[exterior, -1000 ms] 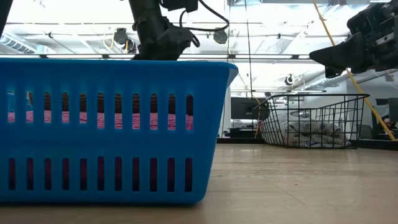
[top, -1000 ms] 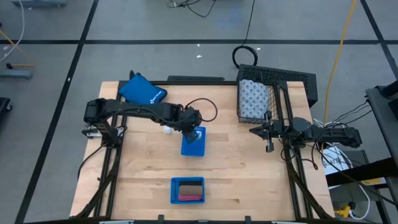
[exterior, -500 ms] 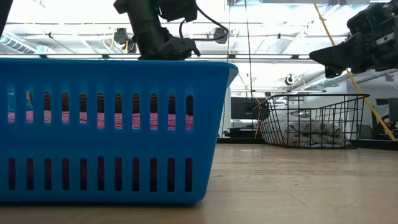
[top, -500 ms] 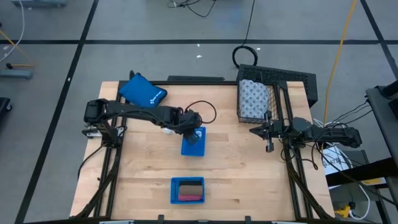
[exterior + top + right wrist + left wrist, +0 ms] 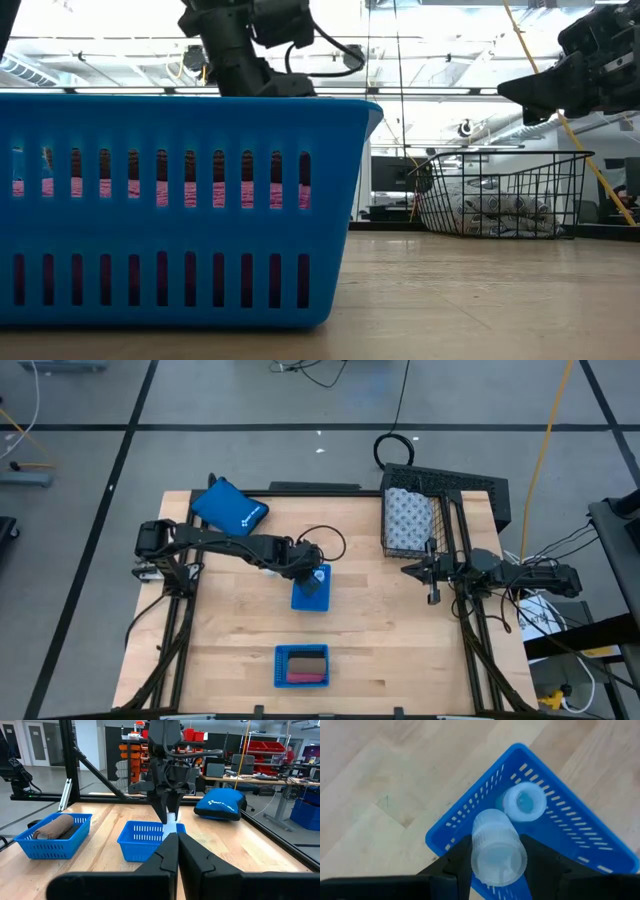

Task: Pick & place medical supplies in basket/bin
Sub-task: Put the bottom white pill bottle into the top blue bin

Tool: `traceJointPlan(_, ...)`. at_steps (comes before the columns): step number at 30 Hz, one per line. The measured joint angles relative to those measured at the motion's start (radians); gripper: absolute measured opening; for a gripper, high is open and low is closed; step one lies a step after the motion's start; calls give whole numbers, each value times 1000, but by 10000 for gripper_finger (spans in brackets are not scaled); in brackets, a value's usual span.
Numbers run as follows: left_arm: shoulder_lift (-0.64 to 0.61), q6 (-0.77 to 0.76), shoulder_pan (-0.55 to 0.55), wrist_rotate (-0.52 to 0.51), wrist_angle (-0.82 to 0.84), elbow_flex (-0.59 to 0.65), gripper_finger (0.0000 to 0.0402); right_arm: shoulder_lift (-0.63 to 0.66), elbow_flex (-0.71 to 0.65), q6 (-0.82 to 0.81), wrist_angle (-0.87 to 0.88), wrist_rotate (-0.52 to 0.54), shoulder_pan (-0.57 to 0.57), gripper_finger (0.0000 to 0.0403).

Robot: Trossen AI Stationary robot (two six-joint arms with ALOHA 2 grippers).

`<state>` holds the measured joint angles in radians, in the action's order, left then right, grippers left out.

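My left gripper hangs over the middle blue tray and is shut on a small white bottle. A second white bottle stands inside that tray. The black wire basket sits at the table's far right with the grey-dotted white roll lying in it. Pink and brown cloths lie in the near blue tray. My right gripper waits shut beside the basket's near end, touching nothing. My left gripper pinches the white bottle by its round body between the two fingers, one on each side. The fingers come from above, pointing down. The bottle hangs upright below them over a corner of the tray, lifted clear of its floor.
A blue zip pouch lies at the far left of the table. In the low view the near blue tray blocks most of the table. Bare wood stretches between the trays and the basket.
My left gripper has shifted slightly toward the table's near edge, farther over the middle blue tray, still shut on the bottle.
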<state>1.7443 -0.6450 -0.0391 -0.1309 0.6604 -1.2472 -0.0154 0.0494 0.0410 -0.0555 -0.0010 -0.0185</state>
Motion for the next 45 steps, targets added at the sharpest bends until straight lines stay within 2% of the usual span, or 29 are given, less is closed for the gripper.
traceJointPlan(9,0,-7,0,0,-5,16,145,0,0,0,0,0,0,0)
traceJointPlan(19,76,-16,-1,24,-12,16,145,0,0,0,1,-1,0,0)
traceJointPlan(38,85,-5,-2,35,-36,15,146,-18,0,0,1,0,0,0)
traceJointPlan(45,86,-5,-2,32,-36,15,177,-18,0,0,1,0,0,0)
